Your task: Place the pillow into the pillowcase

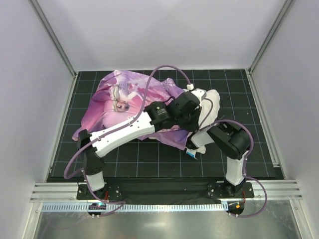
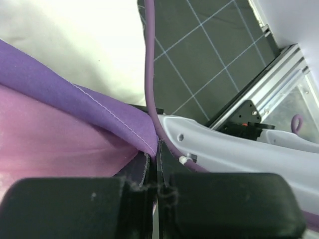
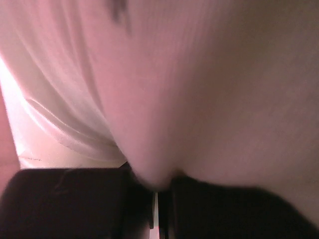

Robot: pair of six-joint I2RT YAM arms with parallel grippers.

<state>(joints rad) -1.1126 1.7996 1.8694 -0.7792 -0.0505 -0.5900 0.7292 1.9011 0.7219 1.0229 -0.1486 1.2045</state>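
Where two grippers clench: one pink-and-purple printed fabric pillowcase (image 2: 99, 112), hem pinched in left gripper (image 2: 152, 157); one plump white stuffed pillow (image 2: 75, 40), fabric nipped by right gripper (image 3: 157, 188).

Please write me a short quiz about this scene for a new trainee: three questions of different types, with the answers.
1. True or false: the left fingers are shut on the purple hem of the pillowcase.
2. In the top view, the bare white pillow shows: A) left of the pillowcase; B) at its right end; C) nowhere.
3. Fill in: the black mat is marked with a ____ of thin lines.
Key: 1 true; 2 B; 3 grid.
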